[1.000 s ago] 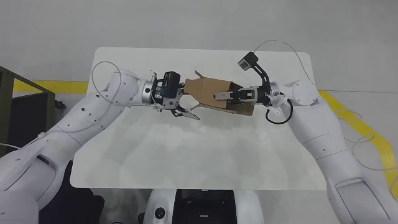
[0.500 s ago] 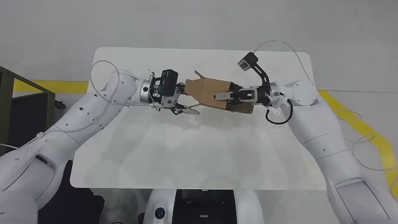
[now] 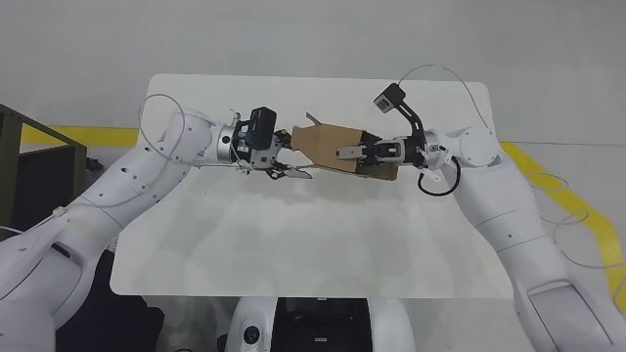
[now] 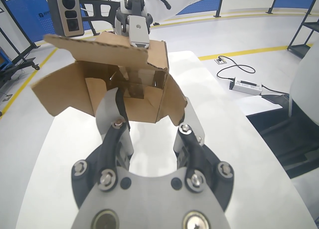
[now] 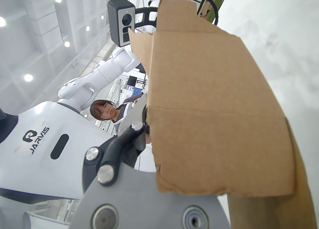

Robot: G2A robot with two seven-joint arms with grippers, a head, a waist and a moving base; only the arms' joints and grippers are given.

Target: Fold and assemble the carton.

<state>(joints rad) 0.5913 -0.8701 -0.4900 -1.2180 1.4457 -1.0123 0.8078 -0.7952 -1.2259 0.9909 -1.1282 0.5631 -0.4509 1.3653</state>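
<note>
Right gripper point(image 3: 354, 153) clamps the carton point(image 3: 328, 142) steady; the released, empty left gripper point(image 3: 296, 167) should fold an end flap point(image 4: 175, 97) squarely inward.

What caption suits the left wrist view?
Open left gripper faces the carton's open end while the right gripper clamps its top panel.

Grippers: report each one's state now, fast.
Left gripper: open, holding nothing, at the open end of the carton.
Right gripper: shut on the carton's other end.
</note>
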